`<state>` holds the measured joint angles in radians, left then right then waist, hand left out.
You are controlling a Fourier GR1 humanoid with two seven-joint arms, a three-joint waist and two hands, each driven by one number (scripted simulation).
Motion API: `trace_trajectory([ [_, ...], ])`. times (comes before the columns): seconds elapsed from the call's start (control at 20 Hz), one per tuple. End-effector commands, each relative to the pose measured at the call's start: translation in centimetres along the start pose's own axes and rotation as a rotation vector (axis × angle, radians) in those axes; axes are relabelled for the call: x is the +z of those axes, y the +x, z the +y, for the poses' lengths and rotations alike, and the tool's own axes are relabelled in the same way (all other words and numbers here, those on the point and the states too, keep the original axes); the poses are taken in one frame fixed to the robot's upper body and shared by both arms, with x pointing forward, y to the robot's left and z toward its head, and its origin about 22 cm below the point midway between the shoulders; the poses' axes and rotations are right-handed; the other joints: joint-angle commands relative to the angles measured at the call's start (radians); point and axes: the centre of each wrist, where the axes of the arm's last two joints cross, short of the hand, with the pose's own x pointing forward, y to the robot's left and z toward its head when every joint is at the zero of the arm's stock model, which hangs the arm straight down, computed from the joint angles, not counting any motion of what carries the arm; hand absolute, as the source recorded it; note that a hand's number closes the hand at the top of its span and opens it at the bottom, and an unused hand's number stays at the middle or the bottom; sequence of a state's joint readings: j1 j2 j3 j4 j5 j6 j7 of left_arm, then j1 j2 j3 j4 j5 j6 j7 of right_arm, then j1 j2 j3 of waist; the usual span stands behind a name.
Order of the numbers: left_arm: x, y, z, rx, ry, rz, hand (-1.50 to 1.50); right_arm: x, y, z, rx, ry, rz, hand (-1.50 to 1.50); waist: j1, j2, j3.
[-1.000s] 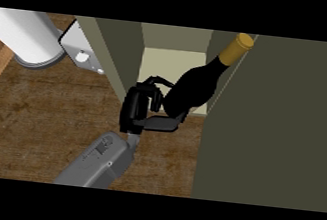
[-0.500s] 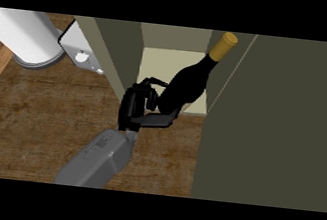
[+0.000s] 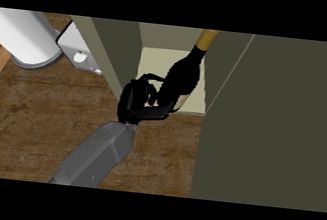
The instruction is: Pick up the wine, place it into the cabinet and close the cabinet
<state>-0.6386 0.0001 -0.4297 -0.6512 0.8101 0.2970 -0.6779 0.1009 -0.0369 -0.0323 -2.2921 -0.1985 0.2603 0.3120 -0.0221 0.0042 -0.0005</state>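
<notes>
The dark glass wine bottle with the yellow top (image 3: 186, 73) is already picked up. One black hand (image 3: 139, 103) on a grey forearm (image 3: 96, 154) has its fingers curled round the lower part of the bottle, so they are clamped on it. From where the arm comes in, I think this is the left hand, but only one arm shows, so I am not sure. The other hand is nowhere to be seen. The bottle leans, with its yellow top pointing up and away toward the back of the olive-green cabinet (image 3: 119, 52). Most of the bottle is over the pale cream floor inside the cabinet (image 3: 157, 61), between the cabinet's left wall and the big dark olive door (image 3: 276, 124) that stands open on the right. I cannot tell if the bottle's bottom is touching the cabinet floor yet, because the hand hides it. So the first job, picking up, is done. The second job, putting the wine inside, looks almost done. What is left, I think, is to set it down, let go, pull the hand out, and swing the door shut. The cabinet sits on a brown wooden counter (image 3: 38, 129). At the far left of the counter there is a white round tube (image 3: 22, 34) with a white flat plate (image 3: 80, 50) beside it.
</notes>
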Motion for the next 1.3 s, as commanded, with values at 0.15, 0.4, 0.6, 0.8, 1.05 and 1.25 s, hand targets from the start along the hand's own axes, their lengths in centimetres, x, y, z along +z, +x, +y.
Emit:
trace_trajectory([
  [0.15,-0.9,-0.3,-0.1,0.000,-0.017,0.005,1.50,0.3,0.0,-2.0,-0.006,0.002,0.022,-1.50,0.001,0.000,0.000],
  [0.4,-2.2,0.6,-0.3,0.036,-0.036,0.028,1.50,-1.6,-1.7,-0.2,-0.004,-0.008,0.014,-1.50,0.015,-0.002,0.000],
  [0.6,-4.4,1.6,-1.0,0.035,-0.007,-0.005,1.50,-0.6,0.7,0.9,0.004,0.037,0.010,-1.50,-0.015,0.005,-0.001],
  [0.8,-4.7,2.0,-1.8,0.023,0.000,-0.011,1.50,-0.1,0.4,0.3,-0.009,0.017,0.004,-1.50,-0.017,0.003,0.000],
  [1.05,-5.2,2.6,-2.6,-0.001,0.027,-0.008,1.50,-1.4,-0.6,-0.4,-0.003,0.043,0.011,-1.50,-0.018,0.005,0.000],
  [1.25,-3.8,0.4,0.6,-0.046,0.042,0.048,1.50,-0.7,-0.8,0.4,-0.007,0.038,0.002,-1.50,-0.021,0.007,0.000],
])
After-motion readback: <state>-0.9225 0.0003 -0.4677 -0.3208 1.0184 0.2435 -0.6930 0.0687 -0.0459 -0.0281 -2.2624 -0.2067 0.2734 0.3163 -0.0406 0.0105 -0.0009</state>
